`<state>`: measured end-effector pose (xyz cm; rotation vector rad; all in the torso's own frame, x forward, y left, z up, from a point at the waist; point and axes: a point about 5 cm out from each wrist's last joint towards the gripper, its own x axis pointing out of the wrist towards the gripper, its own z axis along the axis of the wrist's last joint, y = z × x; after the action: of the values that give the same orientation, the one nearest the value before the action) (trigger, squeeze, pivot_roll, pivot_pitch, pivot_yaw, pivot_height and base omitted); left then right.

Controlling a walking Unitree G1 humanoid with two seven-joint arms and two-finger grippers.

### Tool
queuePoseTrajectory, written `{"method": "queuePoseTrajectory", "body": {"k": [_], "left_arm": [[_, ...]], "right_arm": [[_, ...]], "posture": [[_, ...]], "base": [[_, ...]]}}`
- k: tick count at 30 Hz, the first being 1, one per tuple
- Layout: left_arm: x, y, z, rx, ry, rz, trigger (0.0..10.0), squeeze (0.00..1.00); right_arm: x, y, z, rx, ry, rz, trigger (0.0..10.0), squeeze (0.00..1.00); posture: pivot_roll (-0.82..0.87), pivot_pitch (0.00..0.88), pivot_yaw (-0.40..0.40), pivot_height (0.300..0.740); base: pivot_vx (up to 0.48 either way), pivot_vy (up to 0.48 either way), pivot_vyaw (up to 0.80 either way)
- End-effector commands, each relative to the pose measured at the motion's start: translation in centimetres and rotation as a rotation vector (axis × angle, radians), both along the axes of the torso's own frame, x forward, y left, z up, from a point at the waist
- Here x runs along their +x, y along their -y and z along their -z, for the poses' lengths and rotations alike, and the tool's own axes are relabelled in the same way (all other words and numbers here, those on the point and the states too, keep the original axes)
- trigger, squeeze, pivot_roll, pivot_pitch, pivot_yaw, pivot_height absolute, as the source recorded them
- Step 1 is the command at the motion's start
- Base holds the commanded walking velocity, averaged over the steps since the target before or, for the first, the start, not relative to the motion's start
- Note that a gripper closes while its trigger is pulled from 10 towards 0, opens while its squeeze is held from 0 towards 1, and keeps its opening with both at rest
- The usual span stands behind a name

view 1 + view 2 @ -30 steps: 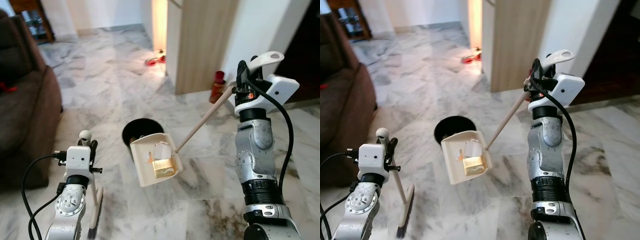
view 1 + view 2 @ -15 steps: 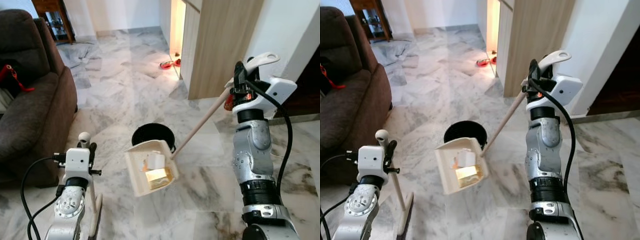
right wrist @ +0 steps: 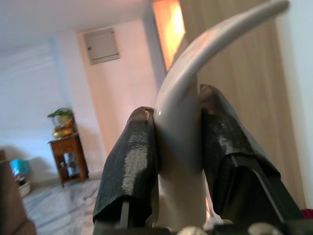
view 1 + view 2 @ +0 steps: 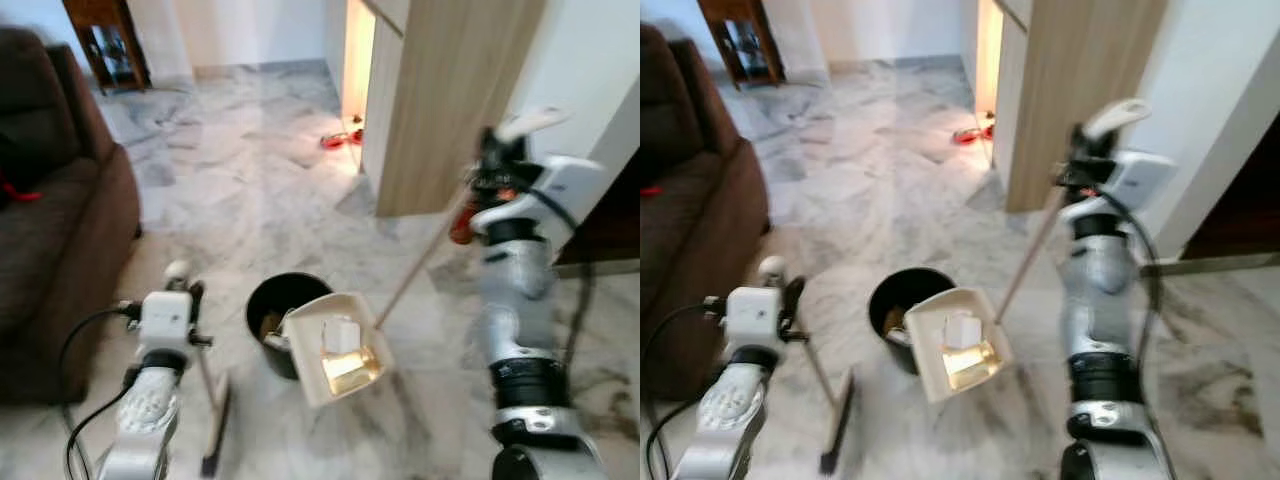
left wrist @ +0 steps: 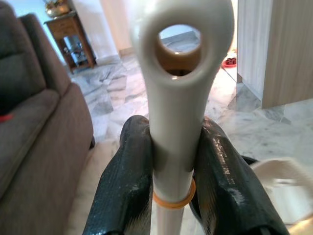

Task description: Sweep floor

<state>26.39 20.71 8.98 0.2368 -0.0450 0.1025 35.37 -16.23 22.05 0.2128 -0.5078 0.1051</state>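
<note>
Dustpan (image 4: 335,347), cream, loaded with paper scraps and debris, now hangs touching the near rim of the black bin (image 4: 283,322), tilted; a second ago it was already at the bin's near rim. I judge tipping comes next. The right tool (image 3: 178,147) is clamped on the dustpan handle (image 4: 420,265); the left tool (image 5: 168,171) is clamped on the broom handle (image 5: 178,98), the broom head (image 4: 215,425) on the marble floor (image 4: 250,180). The head camera's view is nearly the same, but everything is blurrier.
</note>
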Motion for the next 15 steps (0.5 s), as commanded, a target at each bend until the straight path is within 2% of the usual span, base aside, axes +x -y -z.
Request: {"method": "queuePoseTrajectory", "body": {"k": [1,9,15], "left_arm": [[0.4,-0.04,-1.25,0.033,0.053,-0.001,10.0,0.0],[0.43,0.0,-1.36,0.03,0.058,0.001,10.0,0.0],[0.52,0.14,-1.39,0.029,0.061,0.003,10.0,0.0]], "right_arm": [[-0.29,0.76,-1.53,0.039,0.075,0.018,10.0,0.0],[-0.3,0.62,-1.56,0.037,0.084,0.007,10.0,0.0],[-0.28,0.54,-1.67,0.049,0.092,-0.009,10.0,0.0]], "posture": [[0.04,0.0,0.026,0.74],[0.05,0.0,0.025,0.74],[0.05,0.0,0.023,0.74]], "base": [[0.435,0.0,0.0],[0.435,0.0,0.73],[0.432,0.0,0.0]]}}
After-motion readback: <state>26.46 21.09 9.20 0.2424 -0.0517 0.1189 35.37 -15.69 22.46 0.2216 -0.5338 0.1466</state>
